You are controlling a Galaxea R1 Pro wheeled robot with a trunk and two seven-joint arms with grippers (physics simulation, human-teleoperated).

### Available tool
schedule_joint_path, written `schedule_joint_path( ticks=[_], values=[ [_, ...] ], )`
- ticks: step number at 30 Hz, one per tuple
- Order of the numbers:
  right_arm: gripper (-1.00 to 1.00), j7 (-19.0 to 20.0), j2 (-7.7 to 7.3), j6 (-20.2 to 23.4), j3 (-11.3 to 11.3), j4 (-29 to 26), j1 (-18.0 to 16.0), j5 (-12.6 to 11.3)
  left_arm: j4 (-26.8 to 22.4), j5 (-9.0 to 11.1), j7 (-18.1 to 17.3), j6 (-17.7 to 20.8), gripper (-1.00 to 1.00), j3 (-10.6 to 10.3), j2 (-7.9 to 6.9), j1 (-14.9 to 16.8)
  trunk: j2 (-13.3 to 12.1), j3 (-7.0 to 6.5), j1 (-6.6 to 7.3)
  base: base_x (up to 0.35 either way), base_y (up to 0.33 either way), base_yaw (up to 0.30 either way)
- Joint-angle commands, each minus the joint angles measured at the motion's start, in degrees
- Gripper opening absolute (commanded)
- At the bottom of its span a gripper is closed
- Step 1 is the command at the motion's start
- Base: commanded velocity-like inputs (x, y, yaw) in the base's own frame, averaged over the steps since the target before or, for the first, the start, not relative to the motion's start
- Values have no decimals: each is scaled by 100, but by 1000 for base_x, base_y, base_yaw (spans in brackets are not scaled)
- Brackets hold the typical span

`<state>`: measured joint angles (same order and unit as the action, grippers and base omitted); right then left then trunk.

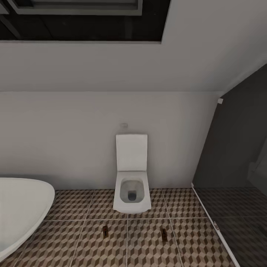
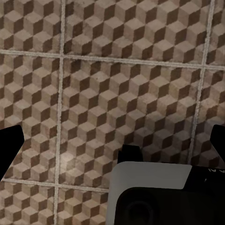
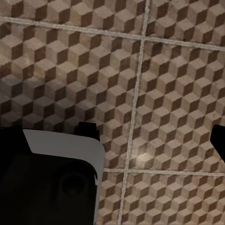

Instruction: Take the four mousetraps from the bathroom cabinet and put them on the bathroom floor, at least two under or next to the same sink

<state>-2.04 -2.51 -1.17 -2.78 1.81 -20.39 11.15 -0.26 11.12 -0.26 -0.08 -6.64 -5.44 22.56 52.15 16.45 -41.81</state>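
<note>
- Ahead of the head camera: one white toilet (image 1: 132, 185) against the pale back wall, lid up, bowl open.
- Floor: the bathroom floor (image 1: 92, 244), cube-pattern tiles in brown, beige and white, pale grout lines crossing.
- Mousetraps: two counted on the tiles in front of the toilet. One mousetrap (image 1: 105, 230) lies ahead of the bowl toward the robot's left side; the second mousetrap (image 1: 164, 234) lies toward the right. Both small, dark brown, flat on the floor, well apart from each other, each on its own tile. Detail of the metal parts is too small to make out.
- Bathtub: one white rounded tub (image 1: 22, 211) at the left edge of the head view, its rim over the tiles, well apart from the near trap.
- Right side: one dark grey panel or partition (image 1: 237, 148) running back to the wall, with a darker floor strip beside it and a pale sill line along its base.
- High up: one dark recessed opening (image 1: 81, 22) with a grey frame.
- Left wrist view: left gripper (image 2: 115, 140) with two dark fingertips far out at opposite edges, so spread wide, nothing between them; tiles below, and a white and black robot part (image 2: 154, 197) under the camera.
- Right wrist view: right gripper (image 3: 117, 140), two dark tips likewise wide apart, holding nothing; tiles below, and a white and black body part (image 3: 51, 183).
</note>
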Motion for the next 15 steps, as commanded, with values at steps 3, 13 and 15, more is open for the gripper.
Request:
schedule_joint_path(
  ticks=[3, 13, 15],
  values=[
    [100, -23, 2, -12, -30, 19, -9, 56, 0, 57, -2, -1, 100, -49, -1, 4, 5, 7, 0, 0, 0, 0],
    [100, -68, 17, -13, -30, 17, 45, 58, 0, 57, -2, -1, 100, -49, -1, 4, 5, 7, 0, 0, 0, 0],
    [100, -73, 25, -12, -30, 17, 64, 60, 0, 57, -3, -1, 100, -52, -1, 3, 5, 7, 0, 0, 0, 0]
  ],
)
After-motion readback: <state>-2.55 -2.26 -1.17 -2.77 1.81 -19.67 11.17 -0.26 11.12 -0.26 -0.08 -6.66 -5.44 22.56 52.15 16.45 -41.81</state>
